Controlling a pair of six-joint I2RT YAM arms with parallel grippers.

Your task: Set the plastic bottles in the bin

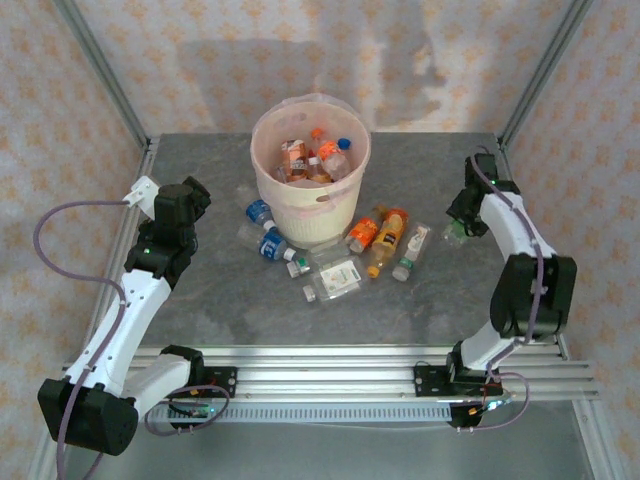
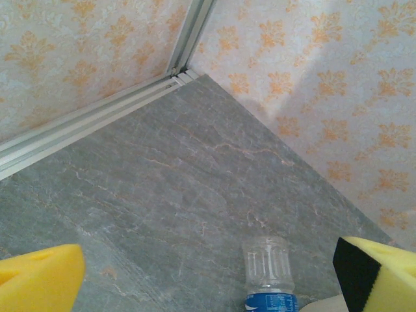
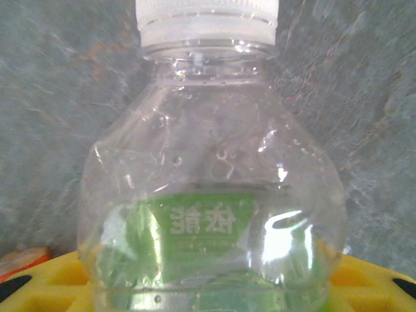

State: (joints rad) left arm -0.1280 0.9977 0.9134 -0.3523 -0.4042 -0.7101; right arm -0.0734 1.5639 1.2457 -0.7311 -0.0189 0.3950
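Bottles (image 1: 335,272) lie scattered on the grey table (image 1: 200,300) just in front of the bin (image 1: 300,215), with several more inside it. Right gripper (image 1: 458,226), well apart from that heap, is closed around a clear green-label bottle (image 3: 208,182) — a green speck from overhead, while its wrist camera gives the white cap (image 3: 208,19) and yellow pads (image 3: 52,286). Left gripper (image 2: 208,279) gapes wide — a blue-label bottle (image 2: 270,276) lies ahead between its pads.

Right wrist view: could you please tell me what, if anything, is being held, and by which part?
The right gripper holds a clear green-labelled bottle across its labelled lower body; the white cap points away from the gripper.
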